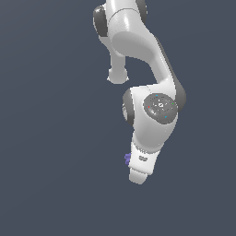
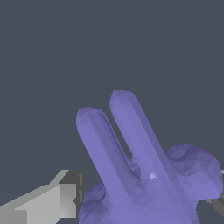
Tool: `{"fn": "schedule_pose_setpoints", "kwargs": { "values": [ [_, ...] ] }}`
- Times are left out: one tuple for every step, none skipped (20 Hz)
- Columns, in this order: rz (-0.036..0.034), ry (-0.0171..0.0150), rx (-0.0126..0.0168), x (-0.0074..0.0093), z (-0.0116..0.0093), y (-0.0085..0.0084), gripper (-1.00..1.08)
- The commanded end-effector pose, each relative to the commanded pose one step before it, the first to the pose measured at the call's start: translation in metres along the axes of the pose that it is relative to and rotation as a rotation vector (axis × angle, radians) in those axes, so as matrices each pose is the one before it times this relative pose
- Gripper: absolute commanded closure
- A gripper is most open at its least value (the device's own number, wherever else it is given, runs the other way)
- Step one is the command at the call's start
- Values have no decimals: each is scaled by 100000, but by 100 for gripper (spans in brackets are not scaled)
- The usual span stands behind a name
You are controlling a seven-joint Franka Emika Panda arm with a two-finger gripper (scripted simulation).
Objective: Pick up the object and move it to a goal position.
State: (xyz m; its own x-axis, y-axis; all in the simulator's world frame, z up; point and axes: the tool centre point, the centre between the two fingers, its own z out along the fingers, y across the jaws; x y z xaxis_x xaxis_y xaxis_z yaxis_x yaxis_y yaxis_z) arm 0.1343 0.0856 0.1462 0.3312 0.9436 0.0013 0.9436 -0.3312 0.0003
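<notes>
Risk sits mostly in how little of the grasp can be checked from outside. In the exterior view the arm point(image 1: 138, 41) bends down to its white gripper point(image 1: 137, 177), and the object point(image 1: 127, 159) shows only as a small purple-blue nub just beside the gripper body, on the exterior view's left of it. The fingers are not visible from here, and nothing shows a surface under the gripper, so I cannot tell whether the piece is lifted or resting. No goal marker appears anywhere around the gripper.

In the wrist view the object point(image 2: 144, 170) fills the space close to the camera: two thin bars stand out from a knobbly hub. One grey finger point(image 2: 61, 199) is beside the hub, and the edge of the other point(image 2: 220, 199) is at the hub's far side, so the piece lies between them. Whether the pads actually press it I cannot tell; they look near, perhaps touching.

My worry is the shape. The hub's lumps give the pads rounded, uneven contact, so the piece could pivot or slip out during a fast move. If the fingers only bracket it, lifting would leave it behind.
</notes>
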Motion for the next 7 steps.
{"fn": "schedule_pose_setpoints", "kwargs": {
  "values": [
    [9,-97,49,113,-506,285,108],
    [0,0,0,31,-122,78,108],
    [0,0,0,25,-91,63,108],
    [0,0,0,19,-64,49,108],
    [0,0,0,13,-41,34,108],
    [0,0,0,7,-22,20,108],
    [0,0,0,2,-7,6,108]
  ]
}}
